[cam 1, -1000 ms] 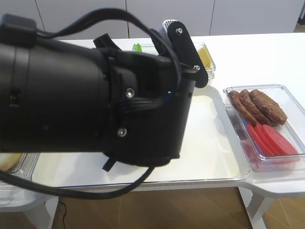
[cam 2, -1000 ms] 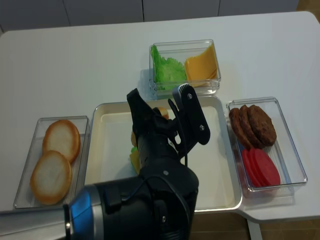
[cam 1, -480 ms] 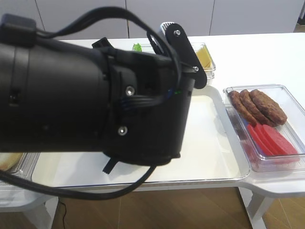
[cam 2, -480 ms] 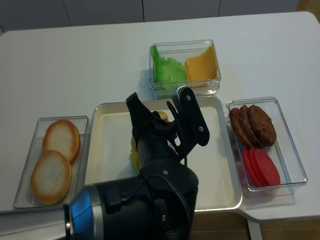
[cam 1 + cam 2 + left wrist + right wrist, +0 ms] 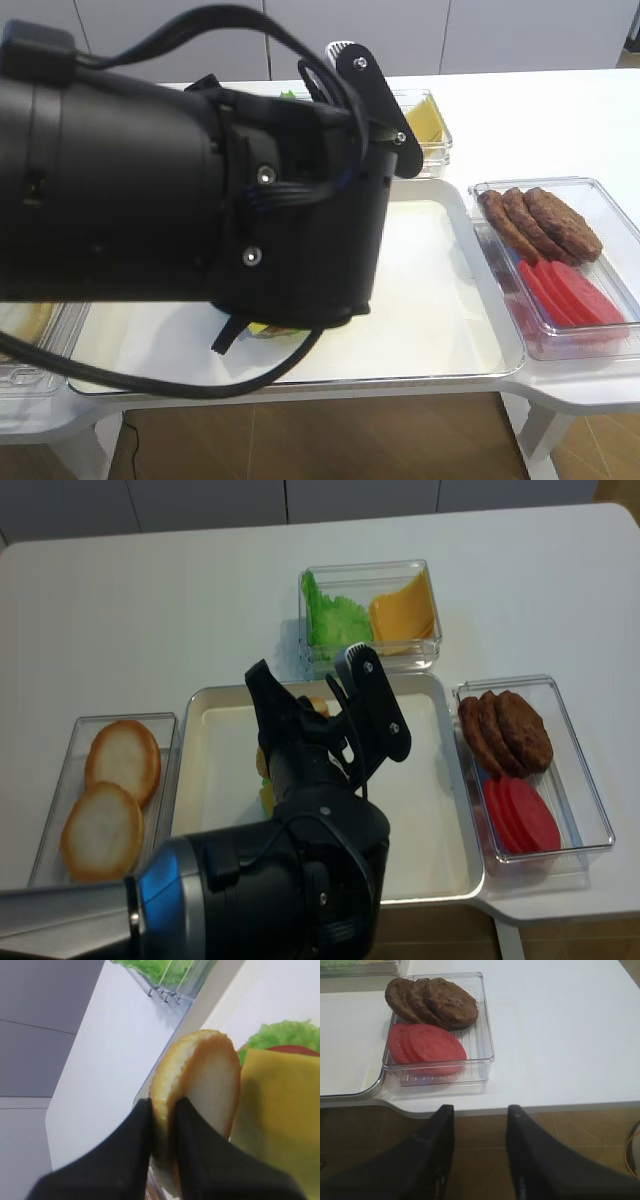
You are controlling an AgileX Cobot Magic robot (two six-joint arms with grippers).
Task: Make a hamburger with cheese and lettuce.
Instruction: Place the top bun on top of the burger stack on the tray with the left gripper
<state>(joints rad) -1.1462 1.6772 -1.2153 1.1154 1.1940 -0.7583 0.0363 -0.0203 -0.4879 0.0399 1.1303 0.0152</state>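
My left gripper (image 5: 164, 1105) is shut on the rim of a bun half (image 5: 200, 1085) and holds it edge-on just left of the hamburger. The hamburger's yellow cheese (image 5: 280, 1110) lies flat on top, with the frilly green lettuce (image 5: 282, 1035) and a red sliver (image 5: 295, 1050) at its far rim. In the overhead view the left arm (image 5: 300, 860) hides most of the stack; only a yellow-green edge (image 5: 265, 798) shows on the white tray (image 5: 430, 810). My right gripper (image 5: 480, 1110) is open and empty, over the floor off the table's front edge.
A clear box holds loose lettuce (image 5: 335, 620) and stacked cheese slices (image 5: 403, 610) behind the tray. A right box holds brown patties (image 5: 505, 730) and red slices (image 5: 520, 815). A left box holds two bun halves (image 5: 110, 795).
My left arm has moved slightly toward the far left with the bun half still in its jaws. A yellow edge of the stack now shows under it. The right gripper has not visibly moved.
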